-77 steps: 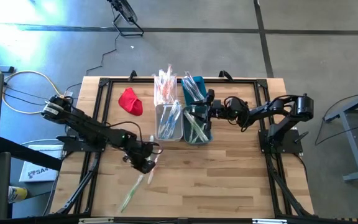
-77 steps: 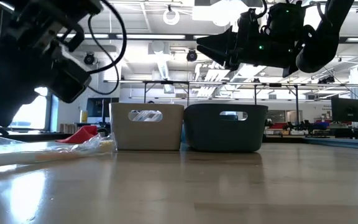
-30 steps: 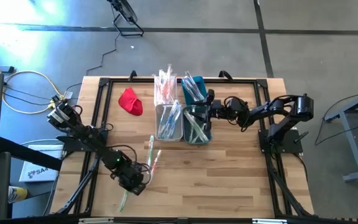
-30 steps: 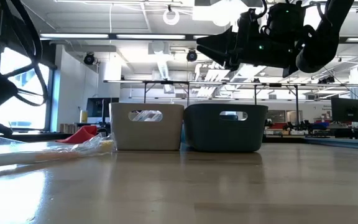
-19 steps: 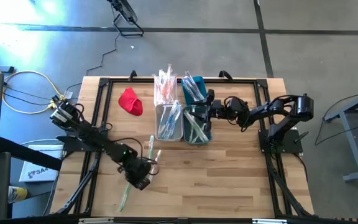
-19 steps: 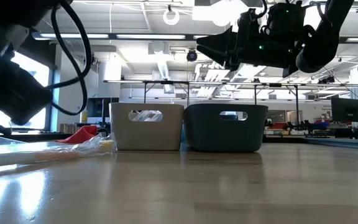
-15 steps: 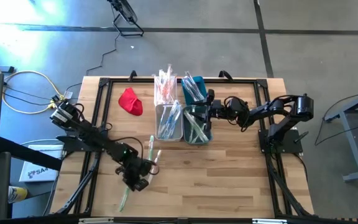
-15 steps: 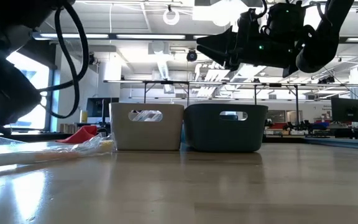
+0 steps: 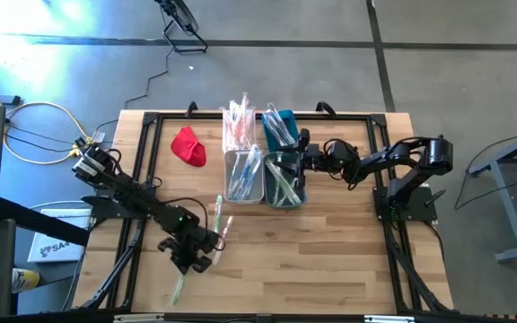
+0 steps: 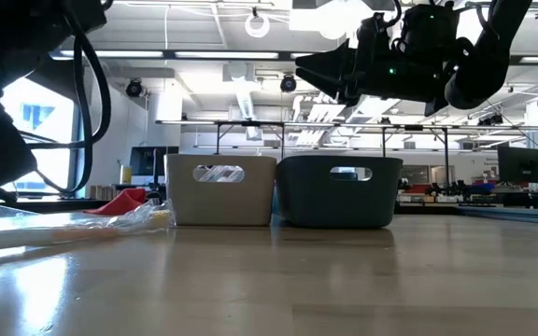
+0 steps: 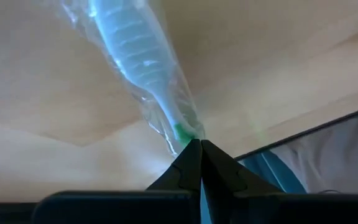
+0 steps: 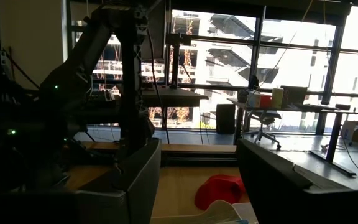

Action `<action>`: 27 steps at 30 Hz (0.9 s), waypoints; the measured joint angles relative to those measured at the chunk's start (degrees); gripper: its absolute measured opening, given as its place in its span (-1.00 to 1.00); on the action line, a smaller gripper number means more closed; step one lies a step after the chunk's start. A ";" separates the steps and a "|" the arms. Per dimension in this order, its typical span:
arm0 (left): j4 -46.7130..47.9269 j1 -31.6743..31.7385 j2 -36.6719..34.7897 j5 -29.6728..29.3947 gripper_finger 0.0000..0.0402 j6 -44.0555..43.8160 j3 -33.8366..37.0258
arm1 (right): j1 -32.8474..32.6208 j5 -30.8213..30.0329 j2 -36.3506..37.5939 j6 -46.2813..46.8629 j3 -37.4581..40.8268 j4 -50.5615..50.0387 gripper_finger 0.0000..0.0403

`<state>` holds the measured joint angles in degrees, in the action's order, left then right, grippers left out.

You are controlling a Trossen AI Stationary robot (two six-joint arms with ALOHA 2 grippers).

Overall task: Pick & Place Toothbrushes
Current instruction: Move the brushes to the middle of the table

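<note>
Near the table's front left lies a green toothbrush (image 9: pixel 179 285) (image 11: pixel 142 62) in its clear wrapper. My left gripper (image 9: pixel 189 264) (image 11: pixel 195 146) is shut, with its tips at that toothbrush's green end. Another green toothbrush (image 9: pixel 219 213) and a pink one (image 9: pixel 226 228) lie flat to its right. More toothbrushes fill the white bin (image 9: pixel 243 176) and the teal bin (image 9: pixel 284 181). My right gripper (image 9: pixel 300 162) (image 12: pixel 197 186) hangs open over the teal bin, with nothing between its fingers. My left gripper's shut fingertips (image 11: pixel 191 155) slant down at the wrapper's end (image 11: pixel 180 132) of the green toothbrush, in line with its length. I cannot tell whether they touch it. The toothbrush lies flat on the table.
A red cloth (image 9: pixel 188 145) lies at the back left. Bundles of toothbrushes (image 9: pixel 237 120) (image 9: pixel 279 126) lie behind the bins, the right one in another teal bin. A black frame (image 9: pixel 142 170) runs along the table's edges. Bare wood spreads over the front right.
My left gripper has shifted a little toward the table's front left and turned at the wrist, staying shut. The toothbrushes on the table have kept their places.
</note>
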<state>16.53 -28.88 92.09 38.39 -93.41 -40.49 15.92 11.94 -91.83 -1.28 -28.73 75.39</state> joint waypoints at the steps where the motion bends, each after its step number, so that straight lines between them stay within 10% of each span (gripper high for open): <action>1: 0.60 0.00 0.00 -0.02 -0.98 0.01 0.00 | 0.00 0.00 0.02 0.00 0.00 -0.01 0.01; 27: 2.83 -0.02 -0.22 -8.79 -0.98 5.46 -0.15 | 0.00 -0.01 0.02 -0.02 0.00 -0.04 0.01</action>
<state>19.36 -28.91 91.88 29.61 -87.95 -40.64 15.92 11.94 -91.81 -1.30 -28.73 75.35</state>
